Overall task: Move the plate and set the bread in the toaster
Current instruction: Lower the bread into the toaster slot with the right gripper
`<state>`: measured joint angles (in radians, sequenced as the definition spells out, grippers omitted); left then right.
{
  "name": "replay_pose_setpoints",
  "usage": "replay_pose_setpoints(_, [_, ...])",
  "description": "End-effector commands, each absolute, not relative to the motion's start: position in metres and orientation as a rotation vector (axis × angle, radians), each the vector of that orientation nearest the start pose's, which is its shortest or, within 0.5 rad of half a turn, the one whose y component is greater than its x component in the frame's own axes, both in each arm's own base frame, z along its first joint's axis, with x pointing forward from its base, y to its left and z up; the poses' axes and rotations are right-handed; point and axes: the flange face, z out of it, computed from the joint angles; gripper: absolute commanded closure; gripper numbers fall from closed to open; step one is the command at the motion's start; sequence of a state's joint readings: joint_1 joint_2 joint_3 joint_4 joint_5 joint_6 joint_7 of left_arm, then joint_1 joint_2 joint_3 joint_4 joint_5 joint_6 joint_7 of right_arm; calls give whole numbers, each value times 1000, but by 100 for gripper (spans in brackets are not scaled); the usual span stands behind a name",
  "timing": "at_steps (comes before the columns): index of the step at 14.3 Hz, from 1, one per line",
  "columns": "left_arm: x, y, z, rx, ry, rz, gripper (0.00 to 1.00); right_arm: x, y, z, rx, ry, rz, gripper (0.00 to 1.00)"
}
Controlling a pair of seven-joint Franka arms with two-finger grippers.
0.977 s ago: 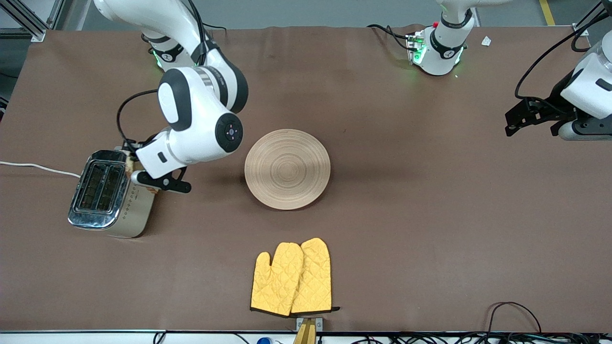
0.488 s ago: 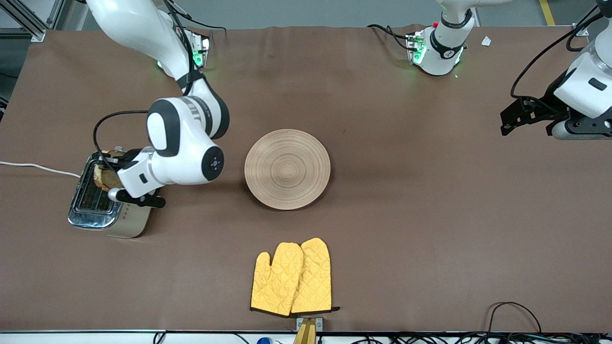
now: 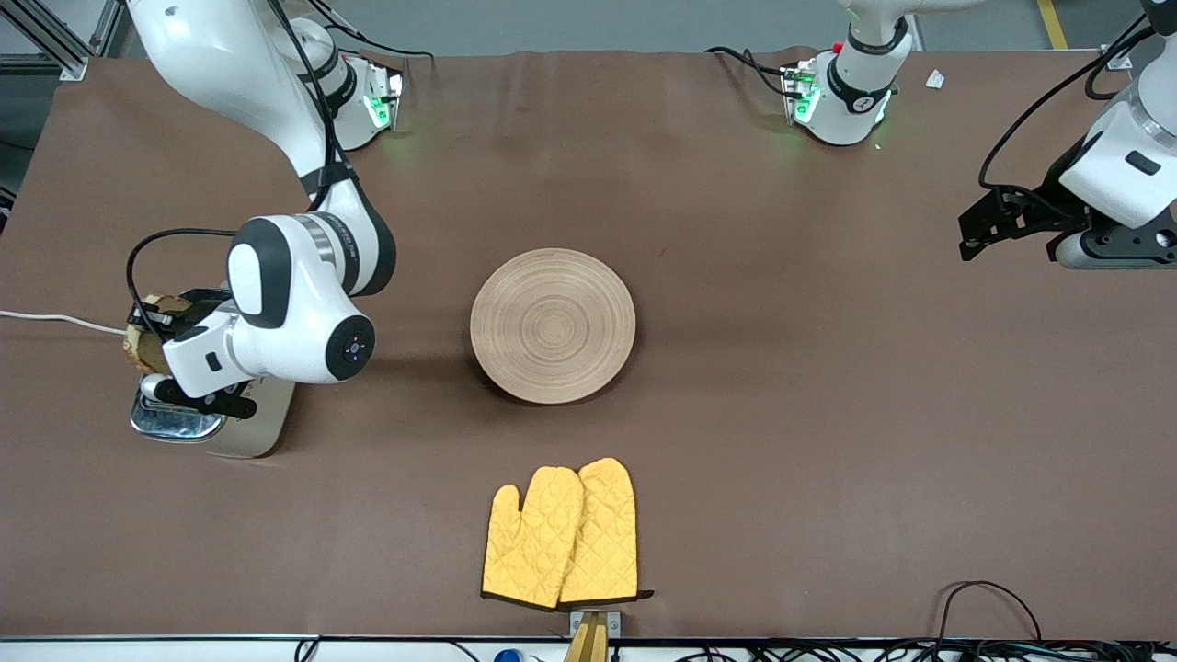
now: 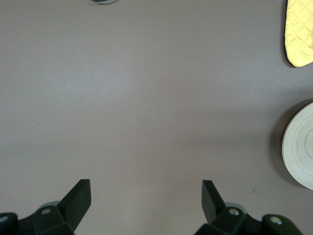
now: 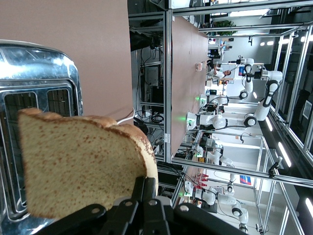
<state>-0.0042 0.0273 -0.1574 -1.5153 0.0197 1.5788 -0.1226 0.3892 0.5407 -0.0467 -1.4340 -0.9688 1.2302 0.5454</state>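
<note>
Bread-insertion step in hand. The right gripper point(image 3: 152, 324), clamped on the bread point(image 3: 145, 333), is over the toaster point(image 3: 210, 418) at the right arm's end. Next: align the slice with a slot and lower it. The plate point(image 3: 552, 325) sits mid-table. The left gripper point(image 3: 977, 230) waits, fingers spread wide.

You are looking at a robotics lab. Aluminium framing point(image 5: 167, 98) is running past the brown table point(image 3: 736, 368), more white robot arms point(image 5: 259, 98) are standing at benches under strip lights point(image 5: 286, 152), and what may be a person point(image 5: 215, 73) is sitting among them.
</note>
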Motion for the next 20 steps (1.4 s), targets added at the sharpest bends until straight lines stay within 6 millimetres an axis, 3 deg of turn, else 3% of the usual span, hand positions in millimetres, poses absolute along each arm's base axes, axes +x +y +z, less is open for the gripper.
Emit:
replay_pose_setpoints(1, [555, -90, 637, -3130, 52, -61, 0, 632, 122, 386, 1886, -172, -180, 100])
replay_pose_setpoints(4, [556, -91, 636, -3130, 52, -61, 0, 634, 123, 364, 1886, -206, -161, 100])
replay_pose_setpoints(16, [558, -91, 633, -3130, 52, -54, 0, 638, 114, 348, 1914, -186, -161, 99])
replay_pose_setpoints(17, [557, -91, 634, -3130, 52, -56, 0, 637, 116, 348, 1914, -184, -162, 93])
replay_pose_setpoints(20, [558, -90, 634, -3130, 50, -56, 0, 638, 117, 350, 1919, -185, -159, 40])
